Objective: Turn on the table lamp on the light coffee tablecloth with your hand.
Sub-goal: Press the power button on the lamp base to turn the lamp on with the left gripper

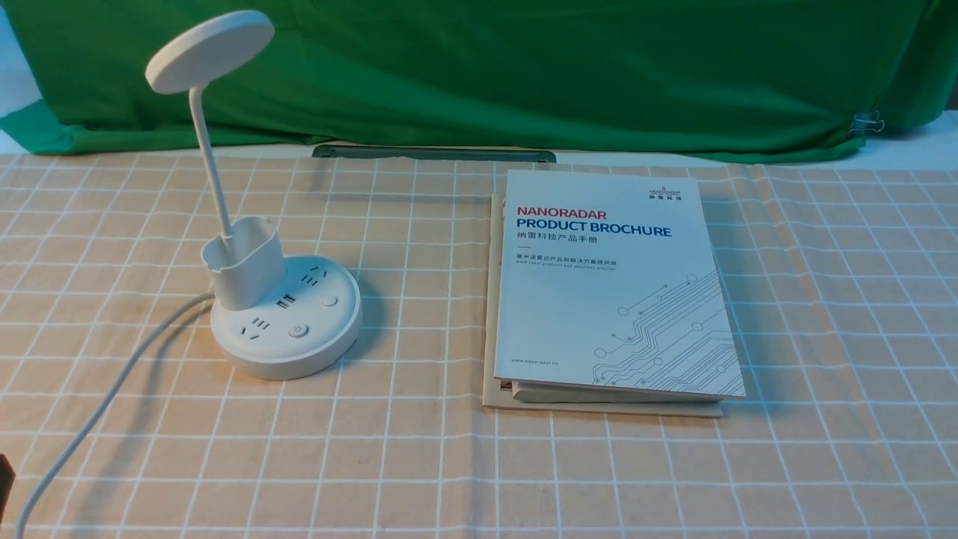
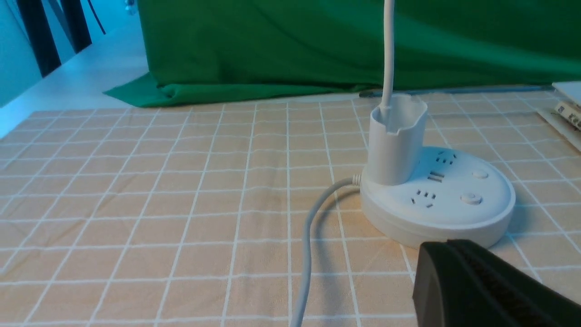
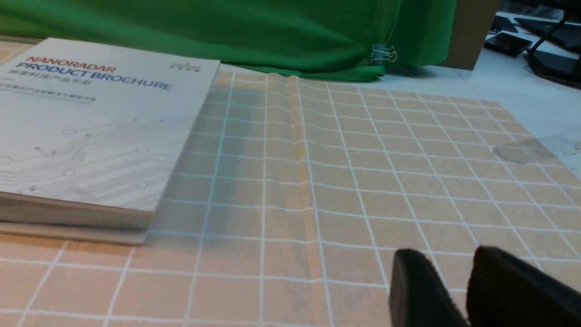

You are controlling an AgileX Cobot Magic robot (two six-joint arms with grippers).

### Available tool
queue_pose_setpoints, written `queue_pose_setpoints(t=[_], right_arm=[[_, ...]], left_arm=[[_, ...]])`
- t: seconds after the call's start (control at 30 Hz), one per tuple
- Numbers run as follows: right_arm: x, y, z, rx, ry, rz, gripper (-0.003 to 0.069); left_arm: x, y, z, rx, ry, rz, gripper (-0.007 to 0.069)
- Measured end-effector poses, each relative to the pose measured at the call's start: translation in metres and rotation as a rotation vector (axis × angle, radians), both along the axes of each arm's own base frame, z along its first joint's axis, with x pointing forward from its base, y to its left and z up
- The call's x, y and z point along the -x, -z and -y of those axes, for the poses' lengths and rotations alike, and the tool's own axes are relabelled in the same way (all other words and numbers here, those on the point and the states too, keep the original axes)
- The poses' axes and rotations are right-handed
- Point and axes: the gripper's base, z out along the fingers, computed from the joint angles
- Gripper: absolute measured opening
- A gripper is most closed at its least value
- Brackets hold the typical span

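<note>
Desk lamp (image 1: 286,322): toward surface's left edge, unlit | Done: no press evident | Left: your power-button (image 1: 299,330) push | Left fingers (image 2: 435,281): together; right fingers (image 3: 420,286): slightly parted

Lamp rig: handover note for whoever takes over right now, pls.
Left end effector: fingers together, nothing held, not on the lamp.
Right end effector: fingers apart, nothing between them.
Table lamp: upright on the left of the light coffee tablecloth, power-marked button on its base. Cord runs off the base's left side toward the near edge.
Brochure stack: right of the lamp.
Done: no press under way; no glow visible on the lamp, though the disc's underside is mostly hidden.
Left: press the button, likely with the left arm, then check for light.
</note>
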Motion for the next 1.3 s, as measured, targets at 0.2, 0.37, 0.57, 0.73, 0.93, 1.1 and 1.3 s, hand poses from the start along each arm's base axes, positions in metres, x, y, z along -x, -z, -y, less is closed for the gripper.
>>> queue_pose_setpoints(t=[0.2,0.37,0.57,0.73,0.93,1.1,1.3], right_arm=[[0.000,0.000,0.000,0.000,0.000,0.000,0.0238],[0.000,0.000,0.000,0.000,0.000,0.000,0.0238],[0.000,0.000,0.000,0.000,0.000,0.000,0.0238],[0.000,0.000,0.000,0.000,0.000,0.000,0.0238],[0.000,0.000,0.000,0.000,0.000,0.000,0.0238],[0.000,0.000,0.000,0.000,0.000,0.000,0.0238],[0.000,0.000,0.000,0.000,0.000,0.000,0.0239]], left_arm=[[0.002,-0.027,-0.002,0.006,-0.021,0.296,0.0001],[0.014,-0.056,-0.004,-0.003,-0.042,0.642,0.0001],[0.041,-0.083,-0.003,0.137,0.024,1.056,0.0001],[0.052,-0.123,0.000,0.234,0.121,1.050,0.0001],[0.030,-0.182,0.000,0.186,0.045,0.618,0.0001],[-0.026,-0.162,-0.002,0.205,-0.022,0.138,0.0001],[-0.084,-0.114,0.006,0.312,-0.023,-0.328,0.0001]])
